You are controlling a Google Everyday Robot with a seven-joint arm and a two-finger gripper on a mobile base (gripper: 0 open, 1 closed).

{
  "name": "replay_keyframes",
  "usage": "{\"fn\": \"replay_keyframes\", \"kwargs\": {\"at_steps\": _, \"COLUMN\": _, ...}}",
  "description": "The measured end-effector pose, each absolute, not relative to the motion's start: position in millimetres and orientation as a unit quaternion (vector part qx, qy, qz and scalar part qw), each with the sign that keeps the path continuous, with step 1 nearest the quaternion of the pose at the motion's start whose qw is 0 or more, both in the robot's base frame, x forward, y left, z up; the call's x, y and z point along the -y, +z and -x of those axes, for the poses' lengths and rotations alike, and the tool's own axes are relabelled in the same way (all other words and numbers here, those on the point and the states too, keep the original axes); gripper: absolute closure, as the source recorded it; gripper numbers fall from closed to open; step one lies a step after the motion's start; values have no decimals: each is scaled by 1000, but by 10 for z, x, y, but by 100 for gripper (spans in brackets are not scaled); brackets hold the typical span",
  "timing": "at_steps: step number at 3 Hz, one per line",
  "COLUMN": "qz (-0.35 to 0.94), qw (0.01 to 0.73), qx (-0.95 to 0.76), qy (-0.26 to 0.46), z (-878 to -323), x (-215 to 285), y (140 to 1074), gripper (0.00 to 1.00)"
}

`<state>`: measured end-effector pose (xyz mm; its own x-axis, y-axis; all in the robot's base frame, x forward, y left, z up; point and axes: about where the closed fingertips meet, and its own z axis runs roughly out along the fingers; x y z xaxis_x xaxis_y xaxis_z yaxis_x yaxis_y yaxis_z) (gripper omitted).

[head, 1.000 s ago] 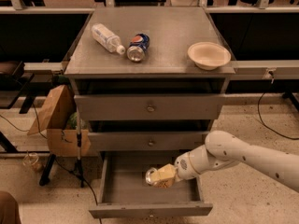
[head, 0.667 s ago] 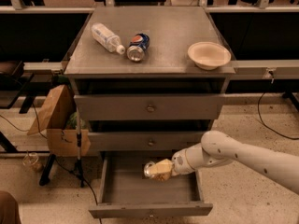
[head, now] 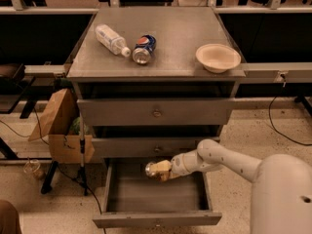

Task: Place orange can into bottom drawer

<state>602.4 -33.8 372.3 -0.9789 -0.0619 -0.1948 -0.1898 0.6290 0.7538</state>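
Smooth white end effector [head: 165, 170] clamped around the cylindrical orange can [head: 153, 168], golden label and silver top, held sideways over the rear of the open bottom drawer [head: 156, 220], a deep matte grey metal tray.

A lab or workshop-like test space is suggested by what is seen. A speckled hard floor [head: 253, 130] is laid throughout, with cables [head: 269, 116] trailed across it at the right of the frame. A grey metal desk [head: 185, 43] with three drawers is set among dark panels and bare metal rails [head: 278, 71] — a cardboard box [head: 63, 147] is left beside it at the left. The claw [head: 165, 170] is held over the open bottom drawer [head: 156, 199] at lower centre, closed on the orange can [head: 154, 168].
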Motion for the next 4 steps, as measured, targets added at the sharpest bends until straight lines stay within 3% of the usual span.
{"fn": "replay_keyframes", "kwargs": {"at_steps": 1, "qz": 33, "qw": 61, "qx": -908, "qy": 414, "z": -6296, "x": 247, "y": 3260, "gripper": 85}}
{"fn": "replay_keyframes", "kwargs": {"at_steps": 4, "qz": -24, "qw": 43, "qx": -919, "qy": 392, "z": -6433, "x": 384, "y": 2410, "gripper": 15}}
